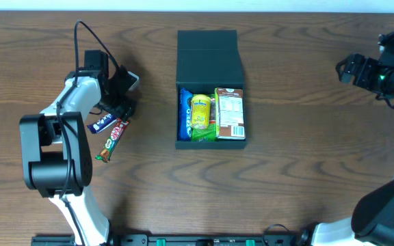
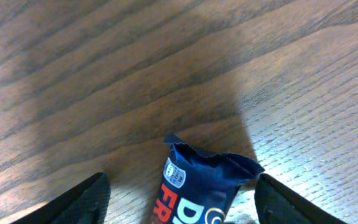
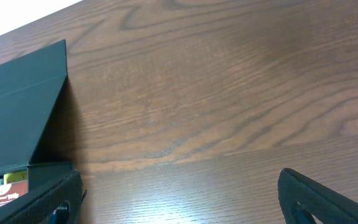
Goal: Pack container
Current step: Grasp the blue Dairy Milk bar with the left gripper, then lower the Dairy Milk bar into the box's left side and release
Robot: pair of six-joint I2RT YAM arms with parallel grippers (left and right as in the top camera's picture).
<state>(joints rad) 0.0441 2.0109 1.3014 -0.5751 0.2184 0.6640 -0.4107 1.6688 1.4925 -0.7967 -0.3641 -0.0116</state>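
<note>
The container (image 1: 211,65), a dark teal-black box, sits mid-table with its lid standing open. It holds a blue packet, a yellow packet (image 1: 200,111) and a brown carton (image 1: 229,113). At the left lies a dark blue snack bar (image 1: 102,124), and my left gripper (image 1: 123,108) hangs low over its end. In the left wrist view the bar's crimped end (image 2: 197,183) lies between the open fingers (image 2: 73,202) of the left gripper (image 2: 179,208), nearer the right one. My right gripper (image 1: 344,70) hovers open at the far right, with only bare table between its fingers (image 3: 328,199). The container (image 3: 23,106) shows at that view's left.
A red and green snack bar (image 1: 113,140) lies just beside the blue one, slanting toward the table's front. The table is brown wood grain. The left arm's base stands at the front edge, left of the middle.
</note>
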